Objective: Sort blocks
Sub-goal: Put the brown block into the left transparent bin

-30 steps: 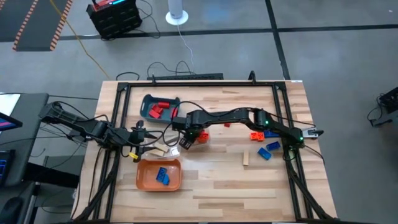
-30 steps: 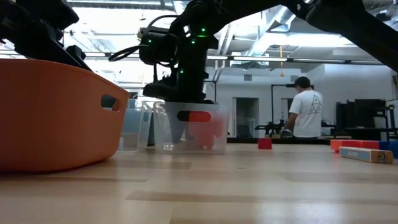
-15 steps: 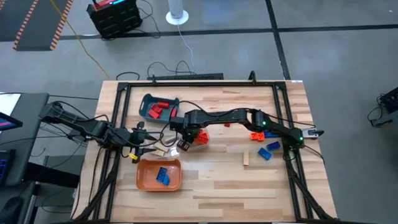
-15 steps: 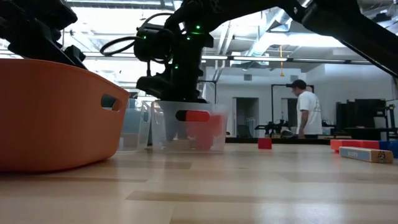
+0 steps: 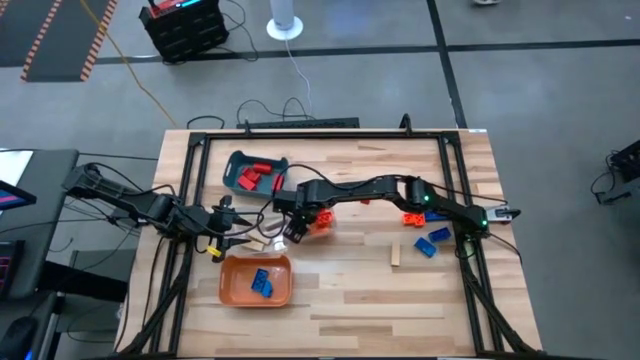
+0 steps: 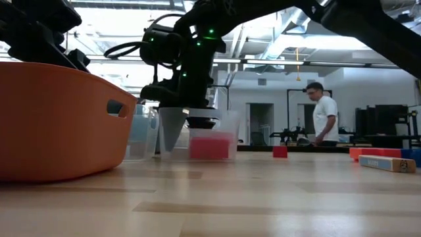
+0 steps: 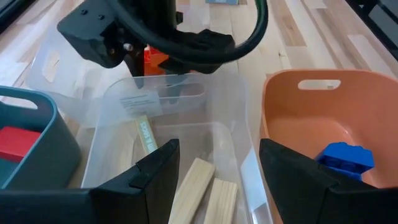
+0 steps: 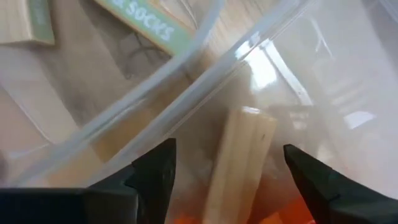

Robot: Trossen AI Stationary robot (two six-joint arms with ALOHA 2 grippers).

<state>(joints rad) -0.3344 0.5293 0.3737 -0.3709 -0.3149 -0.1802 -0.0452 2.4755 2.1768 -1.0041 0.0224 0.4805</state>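
The wooden bench (image 5: 350, 290) carries an orange tray (image 5: 257, 281) holding blue blocks (image 5: 261, 283). Beyond that tray, a teal tray (image 5: 256, 172) is seen with red blocks (image 5: 252, 177). Between them, clear trays (image 7: 186, 124) hold tan blocks (image 7: 193, 186). The right gripper (image 5: 292, 229) is positioned over a clear tray, fingers spread, nothing held. The left gripper (image 5: 243, 235) is held open beside the orange tray. Blue and orange blocks (image 5: 425, 236) lie well apart from it.

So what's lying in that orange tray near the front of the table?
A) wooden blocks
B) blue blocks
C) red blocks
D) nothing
B: the high view shows blue blocks inside the orange tray, and the left wrist view shows one there too.
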